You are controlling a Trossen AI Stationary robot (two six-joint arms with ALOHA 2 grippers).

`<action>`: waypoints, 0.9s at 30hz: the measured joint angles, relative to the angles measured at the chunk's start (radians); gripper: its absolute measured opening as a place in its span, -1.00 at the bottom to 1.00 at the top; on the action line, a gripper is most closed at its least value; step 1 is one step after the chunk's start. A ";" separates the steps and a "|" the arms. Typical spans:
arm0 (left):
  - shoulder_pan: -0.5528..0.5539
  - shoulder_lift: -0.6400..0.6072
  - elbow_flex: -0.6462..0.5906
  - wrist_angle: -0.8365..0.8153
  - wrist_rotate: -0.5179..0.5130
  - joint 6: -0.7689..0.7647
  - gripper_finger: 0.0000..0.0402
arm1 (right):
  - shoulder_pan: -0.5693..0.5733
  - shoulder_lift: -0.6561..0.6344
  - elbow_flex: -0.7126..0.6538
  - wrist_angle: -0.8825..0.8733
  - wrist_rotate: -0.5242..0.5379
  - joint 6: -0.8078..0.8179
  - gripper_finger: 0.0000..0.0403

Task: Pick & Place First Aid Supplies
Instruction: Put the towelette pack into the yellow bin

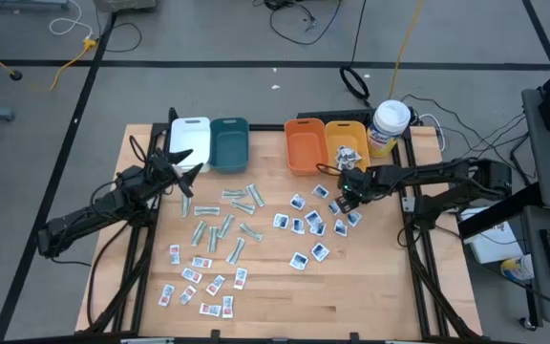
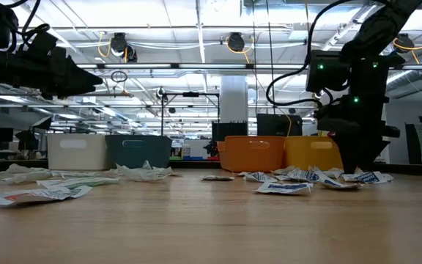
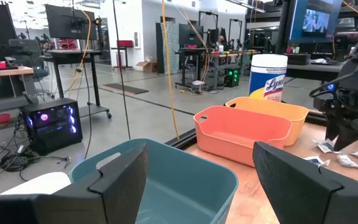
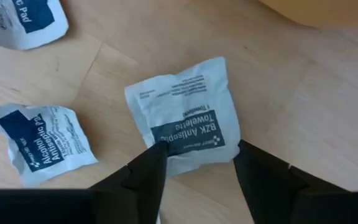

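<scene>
The first aid supplies lie loose on the wooden table: white packets with blue print (image 1: 308,226) right of centre, pale-green strips (image 1: 223,225) in the middle, and small white packets with red print (image 1: 199,283) near the front left. My right gripper (image 4: 201,155) points steeply down, open, over one white blue-printed towelette packet (image 4: 182,118) lying flat near the yellow bin (image 1: 346,143). Its fingertips stand at the packet's two nearest corners. My left gripper (image 1: 187,170) waits open and level above the table, by the white bin (image 1: 190,141) and the teal bin (image 3: 166,180). My right gripper comes at the towelette packet from above, one fingertip (image 4: 154,158) at each end of the packet's printed edge (image 4: 191,152). Whether the fingertips touch the packet, I cannot tell. The packet lies flat on the table.
Along the far edge stand the white, teal, orange (image 1: 305,145) and yellow bins; a few white packets (image 1: 349,155) lie in the yellow one. A white canister (image 1: 390,127) stands at the far right. Other blue-printed packets (image 4: 42,140) lie close beside the right gripper.
</scene>
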State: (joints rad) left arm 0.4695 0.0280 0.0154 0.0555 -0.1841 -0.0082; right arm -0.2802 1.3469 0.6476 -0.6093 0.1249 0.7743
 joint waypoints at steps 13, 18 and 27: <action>0.000 0.000 0.000 0.000 0.000 0.000 0.48 | 0.000 -0.001 0.000 0.010 0.000 -0.096 -0.95; 0.000 0.000 0.000 0.000 0.000 0.000 0.48 | 0.000 -0.001 0.047 -0.027 -0.053 -0.125 -0.99; 0.000 0.000 0.000 0.000 0.000 0.000 0.48 | -0.006 -0.001 0.244 -0.229 -0.050 -0.205 -0.99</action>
State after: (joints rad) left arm 0.4695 0.0280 0.0152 0.0555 -0.1841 -0.0078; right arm -0.2867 1.3464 0.8916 -0.8381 0.0753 0.5696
